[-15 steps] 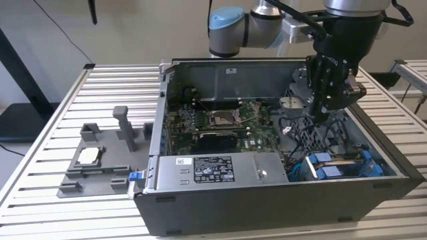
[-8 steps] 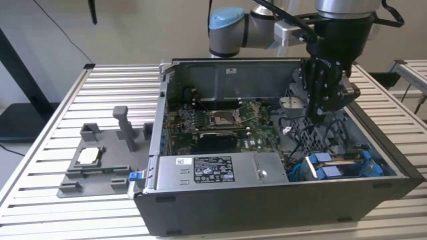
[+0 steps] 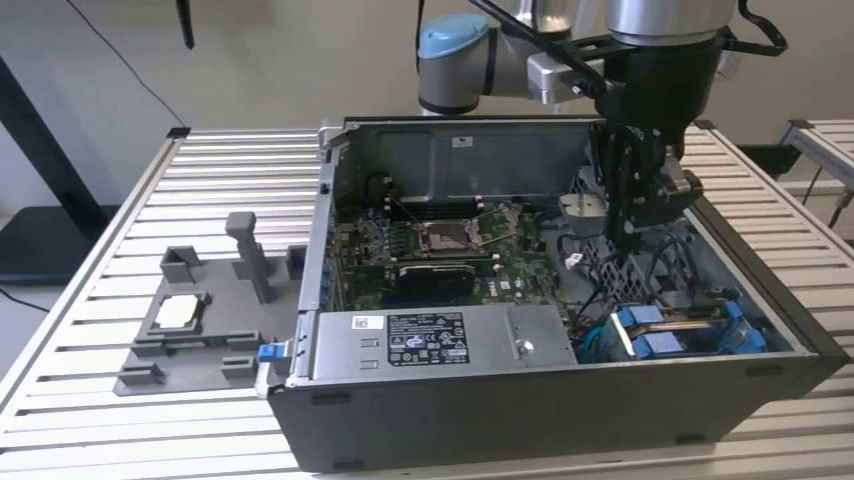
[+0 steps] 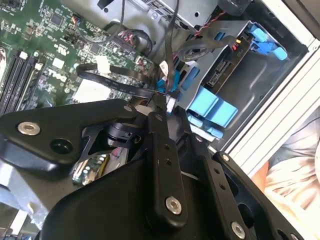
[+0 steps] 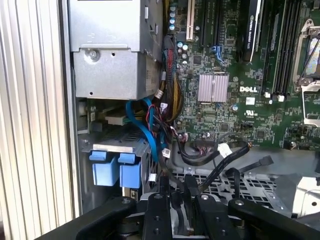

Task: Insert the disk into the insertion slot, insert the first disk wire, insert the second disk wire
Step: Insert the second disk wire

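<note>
The disk (image 3: 678, 318) lies in the insertion slot (image 3: 750, 346) at the front corner of the open computer case, on the exterior view's right, with its blue frame tabs (image 3: 661, 345) showing. Both wrist views show those blue tabs (image 4: 216, 108) (image 5: 114, 171) in the bay. My gripper (image 3: 627, 236) hangs inside the case, behind the bay and above a tangle of wires. Its fingers (image 4: 161, 131) are still part open around the connector end of a black flat disk wire (image 4: 112, 81). In the first wrist view the gripper (image 5: 176, 189) sits just beside the bay, with black wire (image 5: 220, 167) running past it.
The motherboard (image 3: 441, 250) fills the middle of the case, and a silver power-supply box (image 3: 427, 340) sits along the front wall. A grey plastic jig (image 3: 200, 320) with upright posts stands on the slatted table at the exterior view's left. Bundled cables (image 5: 167, 95) crowd the space by the bay.
</note>
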You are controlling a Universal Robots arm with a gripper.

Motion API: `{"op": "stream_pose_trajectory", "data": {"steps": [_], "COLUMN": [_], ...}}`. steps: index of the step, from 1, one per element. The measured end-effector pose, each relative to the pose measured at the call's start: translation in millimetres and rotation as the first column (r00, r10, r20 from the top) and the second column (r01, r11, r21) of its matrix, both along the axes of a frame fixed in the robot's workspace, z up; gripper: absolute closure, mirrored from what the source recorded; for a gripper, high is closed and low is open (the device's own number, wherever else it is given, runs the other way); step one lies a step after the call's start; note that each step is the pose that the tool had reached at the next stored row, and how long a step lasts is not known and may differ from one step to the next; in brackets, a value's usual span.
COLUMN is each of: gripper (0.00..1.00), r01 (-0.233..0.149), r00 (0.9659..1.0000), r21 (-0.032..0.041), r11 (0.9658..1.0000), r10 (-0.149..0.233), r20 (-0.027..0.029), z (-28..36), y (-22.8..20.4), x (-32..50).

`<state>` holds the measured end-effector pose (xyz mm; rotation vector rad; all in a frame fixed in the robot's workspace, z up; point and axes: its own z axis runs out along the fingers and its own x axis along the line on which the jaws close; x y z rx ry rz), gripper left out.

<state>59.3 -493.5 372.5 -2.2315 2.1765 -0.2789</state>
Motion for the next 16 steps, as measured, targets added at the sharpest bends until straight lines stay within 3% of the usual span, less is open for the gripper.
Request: {"op": "stream_pose_trajectory", "data": {"steps": [4, 9, 11, 16], "gripper": [0.73, 0.73, 0.82, 0.84], "r01": [0.000, 0.000, 0.000, 0.000], "r00": [1.0000, 0.9999, 0.9999, 0.9999], "r21": [-0.0012, -0.0011, -0.0013, -0.0012], "r11": [1.0000, 1.0000, 1.0000, 1.0000], "r10": [0.000, 0.000, 0.000, 0.000], "r20": [0.0012, 0.0158, 0.0169, 0.0171], "z": [0.0, -1.2, -1.2, -1.3], "y": [0.1, 0.4, 0.4, 0.4], "x": [0.1, 0.0, 0.1, 0.0]}}
